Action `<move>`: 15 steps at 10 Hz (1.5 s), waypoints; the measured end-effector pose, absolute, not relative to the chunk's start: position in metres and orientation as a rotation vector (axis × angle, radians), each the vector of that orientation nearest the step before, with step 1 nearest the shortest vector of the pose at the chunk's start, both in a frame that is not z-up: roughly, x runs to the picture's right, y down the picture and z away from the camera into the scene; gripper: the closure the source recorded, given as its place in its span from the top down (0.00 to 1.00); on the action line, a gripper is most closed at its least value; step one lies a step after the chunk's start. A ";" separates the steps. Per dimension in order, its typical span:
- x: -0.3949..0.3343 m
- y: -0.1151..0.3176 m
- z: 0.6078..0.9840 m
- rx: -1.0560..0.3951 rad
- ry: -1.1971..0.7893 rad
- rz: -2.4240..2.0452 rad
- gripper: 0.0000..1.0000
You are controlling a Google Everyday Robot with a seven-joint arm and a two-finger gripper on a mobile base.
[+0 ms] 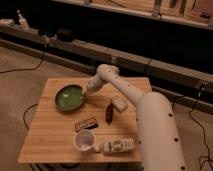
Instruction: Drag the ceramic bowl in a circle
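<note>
The ceramic bowl (69, 97) is wide, shallow and glossy green inside; it sits on the left-centre of the wooden table (50, 137). My white arm reaches from the lower right over the table, and the gripper (88, 91) is down at the bowl's right rim, touching or just at it.
A white cup (84, 140) stands near the front edge with a white bottle (117, 146) lying beside it. A brown bar (85, 124), a dark red packet (109, 113) and a pale block (119, 104) lie right of the bowl. Cables run across the floor.
</note>
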State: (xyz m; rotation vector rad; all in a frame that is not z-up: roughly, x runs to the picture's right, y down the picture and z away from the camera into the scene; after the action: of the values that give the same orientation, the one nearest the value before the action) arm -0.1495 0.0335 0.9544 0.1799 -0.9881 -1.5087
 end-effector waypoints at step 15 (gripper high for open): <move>-0.017 0.077 0.924 0.110 -1.007 -1.590 0.00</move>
State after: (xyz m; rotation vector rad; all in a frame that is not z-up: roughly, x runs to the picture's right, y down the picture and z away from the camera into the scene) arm -0.0169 0.0769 0.9240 0.1102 -1.0072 -1.5903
